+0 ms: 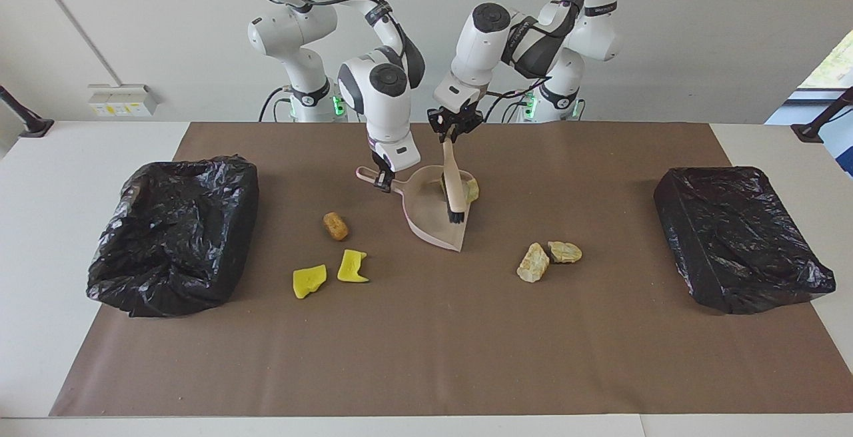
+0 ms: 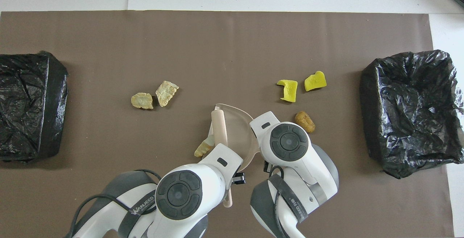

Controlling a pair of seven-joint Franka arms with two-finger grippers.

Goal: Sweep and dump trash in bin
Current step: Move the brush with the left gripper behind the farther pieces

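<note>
**Brush sweeps first scraps at the dustpan mouth**

The trash lies scattered on the brown mat. One pale lump sits at the dustpan's open edge, touching the brush. Whether a yellow piece is already inside the pan cannot be told, since the brush hides that spot. Two more beige lumps rest together toward the left arm's end of the surface, farther from the robots than the pan. Two yellow sponge pieces and the brown cork lie toward the right arm's end.

The pink dustpan rests on the mat, its handle clamped in the right pincer. The left pincer is closed on the handle of the beige brush, whose dark bristles point down into the pan.

A black-lined bin stands at the right arm's end, and a second bin stands at the left arm's end.

The sweeping step looks to be in hand, with most scraps not yet gathered. Next, the lump at the pan's edge likely needs one more stroke inward. Then the remaining pieces can be swept to the pan before any dumping.
</note>
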